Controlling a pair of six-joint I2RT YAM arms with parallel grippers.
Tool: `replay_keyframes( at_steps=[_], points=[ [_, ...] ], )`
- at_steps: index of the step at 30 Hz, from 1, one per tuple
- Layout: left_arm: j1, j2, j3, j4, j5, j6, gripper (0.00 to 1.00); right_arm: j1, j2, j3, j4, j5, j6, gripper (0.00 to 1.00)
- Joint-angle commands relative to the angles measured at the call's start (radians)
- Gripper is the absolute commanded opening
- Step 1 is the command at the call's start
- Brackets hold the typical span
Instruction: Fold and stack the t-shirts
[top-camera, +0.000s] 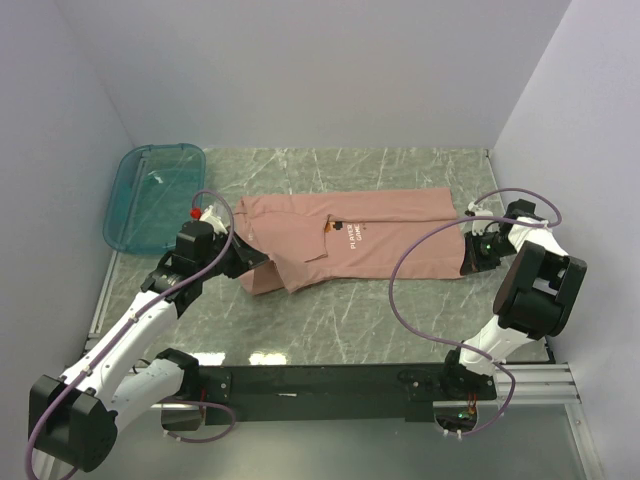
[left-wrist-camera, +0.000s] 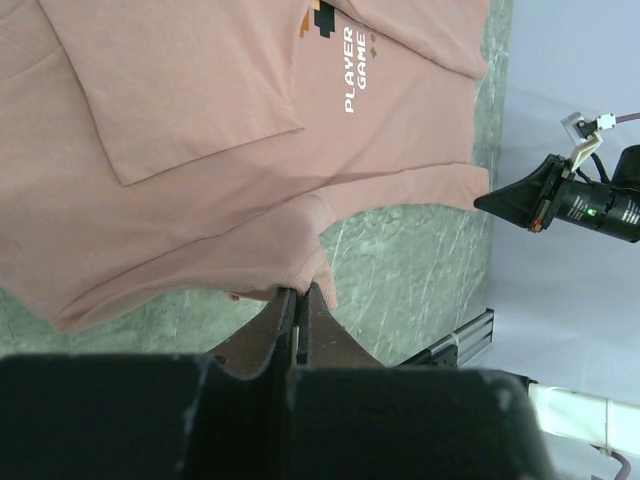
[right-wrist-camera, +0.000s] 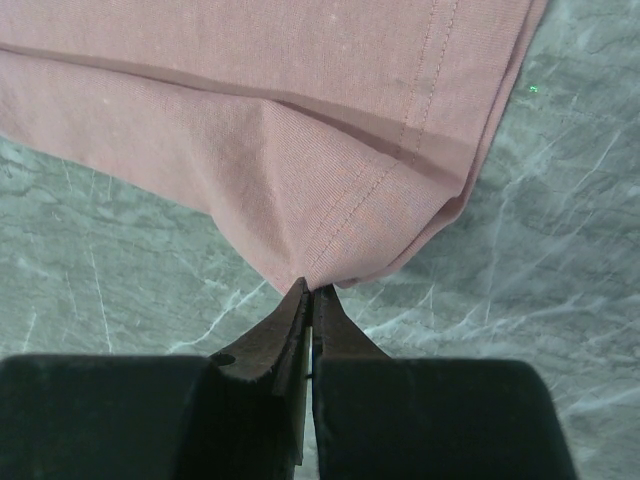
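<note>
From above, the salmon-pink t-shirt lies lengthwise across the middle of the marble-patterned table, with its far part folded over itself and a loose flap turned up at its left end. The left gripper reaches into that left end from the near left, its tips against the cloth just beside the flap. The right gripper meets the shirt's near right corner. A teal bin sits at the far left of the table, apart from the shirt. In the left wrist view, the left gripper has its fingers pressed together on the near edge of the t-shirt, with a small bunch of fabric pinched between the tips. The rest of the shirt spreads away from the fingers, with the white lettering near the top. Bare table shows to the right, where the dark tip of the right gripper points at the shirt's corner. In the right wrist view, the right gripper is clamped on the very corner of the t-shirt, no gap showing between the fingers. The stitched hem runs up from that pinch, the layers lie flat beyond it, and the table is bare on either side.
</note>
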Motion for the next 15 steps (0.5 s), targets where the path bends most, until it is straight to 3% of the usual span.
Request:
replay_keyframes(
  at_steps=[1,15],
  points=[
    [0.004,-0.008,0.012,0.033,0.007,0.005,0.0,-0.008,-0.002,0.026,0.009,-0.012,0.004,0.0],
    [0.009,0.156,0.109,0.114,-0.03,0.039,0.0,-0.001,0.151,0.233,-0.034,-0.104,0.078,0.0]
  ],
)
